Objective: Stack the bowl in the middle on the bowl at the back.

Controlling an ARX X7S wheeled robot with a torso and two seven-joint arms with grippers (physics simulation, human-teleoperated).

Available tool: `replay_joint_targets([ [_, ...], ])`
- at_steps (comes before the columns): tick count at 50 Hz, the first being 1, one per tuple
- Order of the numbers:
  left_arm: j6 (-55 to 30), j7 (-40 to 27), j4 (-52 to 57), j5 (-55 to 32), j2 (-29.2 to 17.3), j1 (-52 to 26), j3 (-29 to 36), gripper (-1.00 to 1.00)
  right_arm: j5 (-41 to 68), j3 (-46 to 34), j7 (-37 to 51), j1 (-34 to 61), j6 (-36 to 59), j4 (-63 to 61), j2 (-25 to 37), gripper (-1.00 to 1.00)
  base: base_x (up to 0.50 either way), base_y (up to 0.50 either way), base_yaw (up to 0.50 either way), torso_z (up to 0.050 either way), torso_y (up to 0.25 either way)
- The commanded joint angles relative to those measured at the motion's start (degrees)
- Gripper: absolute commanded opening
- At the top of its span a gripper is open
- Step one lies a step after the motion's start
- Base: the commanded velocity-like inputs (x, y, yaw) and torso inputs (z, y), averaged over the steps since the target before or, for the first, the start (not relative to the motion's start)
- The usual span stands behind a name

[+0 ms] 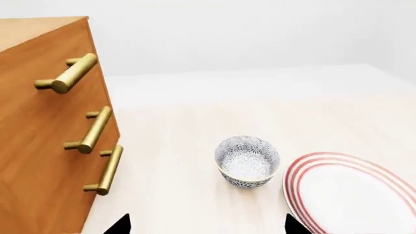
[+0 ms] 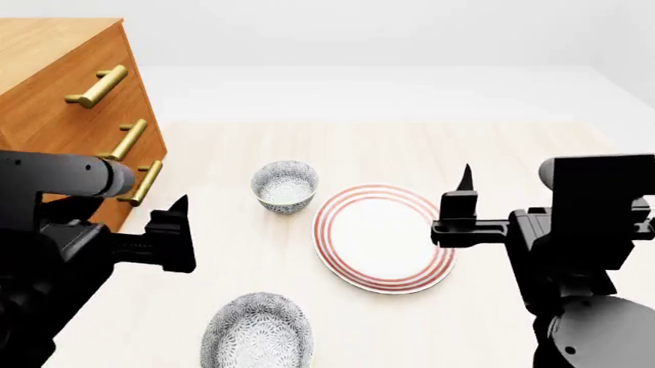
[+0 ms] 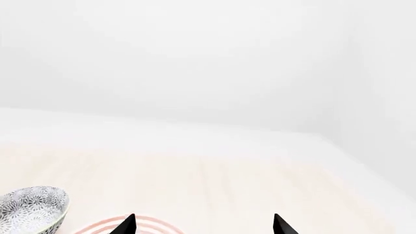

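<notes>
Cabinet (image 2: 61,84): stands at the table's (image 2: 492,153) left edge; its brass handles (image 2: 100,86) stick out toward the left arm; a wide swing on that side could clip them.
Left gripper (image 1: 206,228): fingers spread wide, holding nothing; it hovers short of the back bowl, which sits ahead of it in its wrist view; a descent off centre could knock the rim and send the bowl sliding toward the cabinet.
Back bowl (image 2: 284,184): small, patterned, upright, just beside the plate's far left rim; it is the target, and its narrow mouth gives a poor seat for anything wider.
Front bowl (image 2: 256,333): nearest the robot, well apart from the back bowl; this is the middle bowl, the one to pick.
Plate (image 2: 384,238): red-ringed, flat on the table, between the two bowls in depth, but not the "middle" piece; its low rim offers little to pinch.
Right gripper (image 3: 202,226): fingers spread, empty, off to the right of the plate; a shallow pinch may slip.
</notes>
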Motion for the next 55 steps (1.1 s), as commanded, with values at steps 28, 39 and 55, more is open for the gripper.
replay_joint_targets([
  [28, 2.25, 7.73, 6.63, 21.92, -1.29, 6.45, -9.34, 1.0, 31.9, -26.79, 34.07, 19.94, -24.01, -1.66, 19.22, 1.0, 0.0, 0.0, 0.0, 0.0, 0.0],
  [39, 3.5, 6.55, 10.46, 17.07, -5.04, 11.72, -16.23, 1.0, 29.14, -52.88, 34.12, 33.55, -48.93, -8.06, 37.67, 1.0, 0.0, 0.0, 0.0, 0.0, 0.0],
  [55, 0.46, 4.05, 16.78, -4.24, -8.57, 32.56, -50.02, 1.0, 44.18, -51.08, 34.13, 46.29, -48.53, -10.02, 46.8, 1.0, 0.0, 0.0, 0.0, 0.0, 0.0],
])
